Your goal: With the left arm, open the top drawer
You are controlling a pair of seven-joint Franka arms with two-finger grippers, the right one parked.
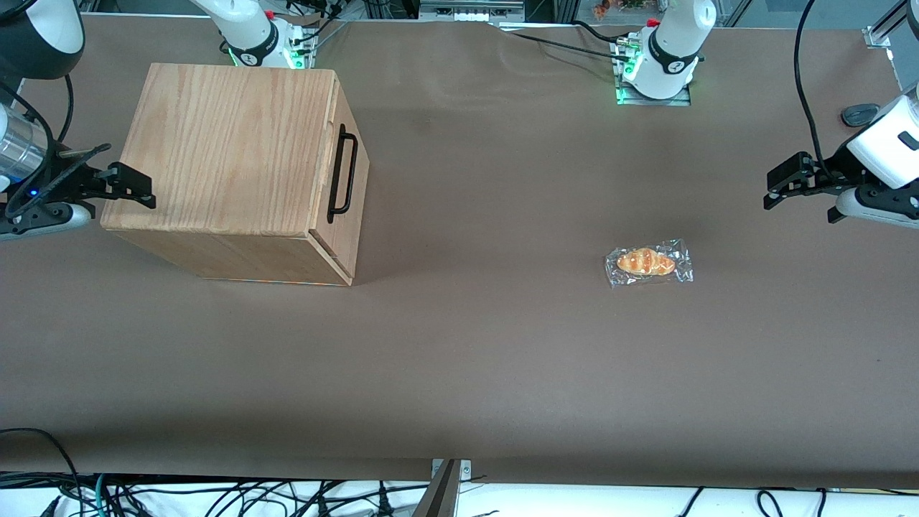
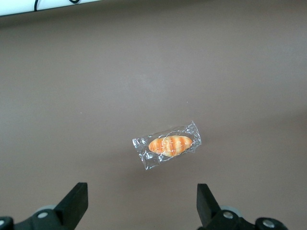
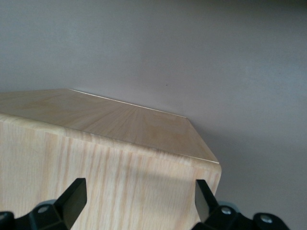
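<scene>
One claw (image 1: 779, 190) gaping above table; one wrapped bun (image 1: 646, 262); one cabinet (image 1: 230, 165).

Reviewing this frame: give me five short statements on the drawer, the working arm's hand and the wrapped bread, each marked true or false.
1. The shallow light-wood top drawer with the long black bar handle is pulled far out. False: it sits flush in the oak cabinet.
2. The left arm's black two-finger hand is open. True.
3. That hand grips the handle. False: it hangs at the working arm's end of the table, holding nothing.
4. The orange bread roll in clear plastic wrap lies on the brown table. True.
5. The roll rests on top of the cabinet. False: it lies on the table, well apart from it.
</scene>
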